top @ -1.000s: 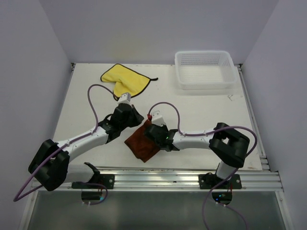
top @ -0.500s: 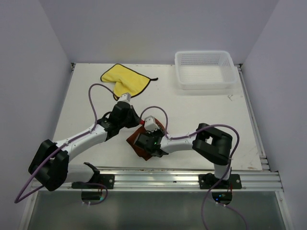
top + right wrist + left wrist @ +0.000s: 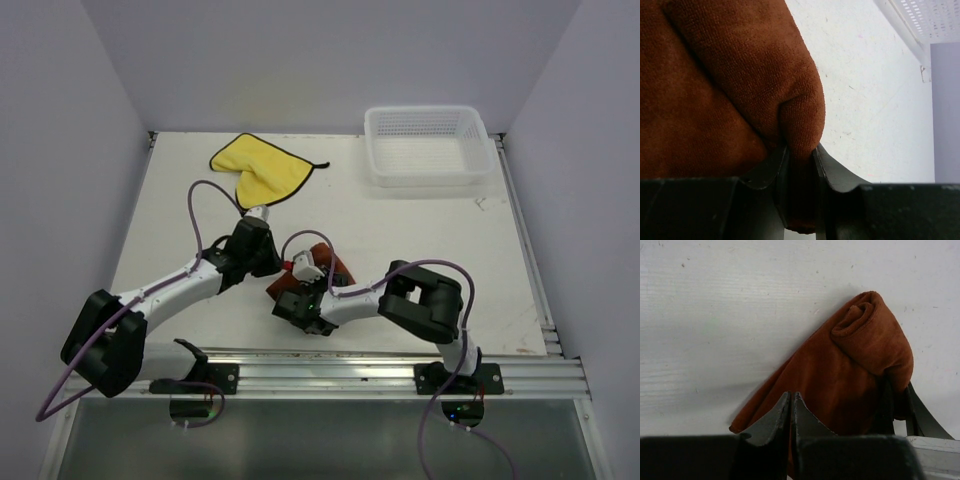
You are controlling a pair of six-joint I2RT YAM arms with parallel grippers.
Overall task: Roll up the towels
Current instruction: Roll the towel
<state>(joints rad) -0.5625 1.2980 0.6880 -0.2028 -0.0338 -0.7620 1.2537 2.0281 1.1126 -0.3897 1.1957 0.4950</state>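
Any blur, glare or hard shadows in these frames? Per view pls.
Top external: even diffuse light, no glare, only soft shadows on the table. Left wrist: rust-brown towel in sharp focus, soft shadow along its lower-left edge; left end effector dark, little detail. Right wrist: towel pile crisp, right end effector near-black against the bright table.

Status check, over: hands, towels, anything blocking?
Left hand shut, tips over the rust-brown towel. Right hand clamped on a fold of it; one end rolled. Yellow towel unrolled at the far edge. No obstruction seen.
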